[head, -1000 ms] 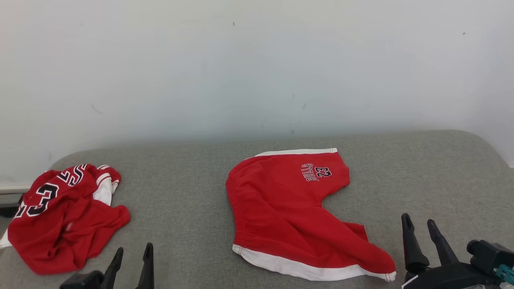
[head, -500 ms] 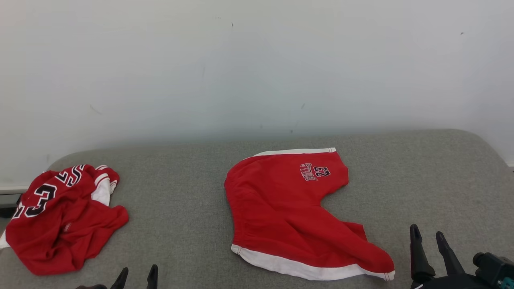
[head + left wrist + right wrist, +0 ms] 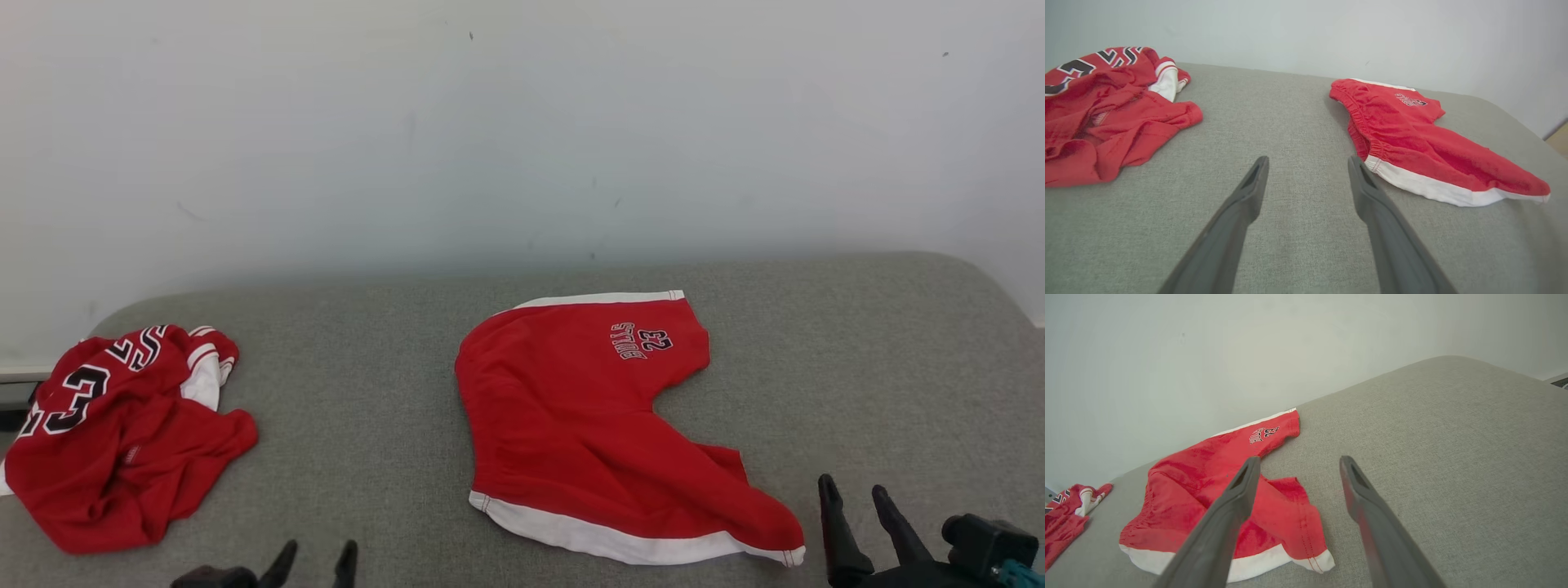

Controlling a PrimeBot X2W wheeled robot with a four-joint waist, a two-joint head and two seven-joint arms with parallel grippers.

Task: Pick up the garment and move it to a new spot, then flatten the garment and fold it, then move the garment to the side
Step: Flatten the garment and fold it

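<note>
Now: both grippers open, shorts mid-surface

Here I see the red shorts point(image 3: 588, 425) lying spread near the middle of the grey padded surface point(image 3: 367, 384), one white-trimmed edge toward me, the cloth rumpled at the near right corner. My left gripper point(image 3: 320, 545) sits at the near edge, fingers apart, holding nothing. My right gripper point(image 3: 852, 487) is just beside that rumpled corner, likewise spread and empty. A crumpled red jersey point(image 3: 122, 441) lies well apart on the left.

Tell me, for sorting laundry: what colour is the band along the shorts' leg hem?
White band, on red shorts; shows best in the left wrist view.
</note>
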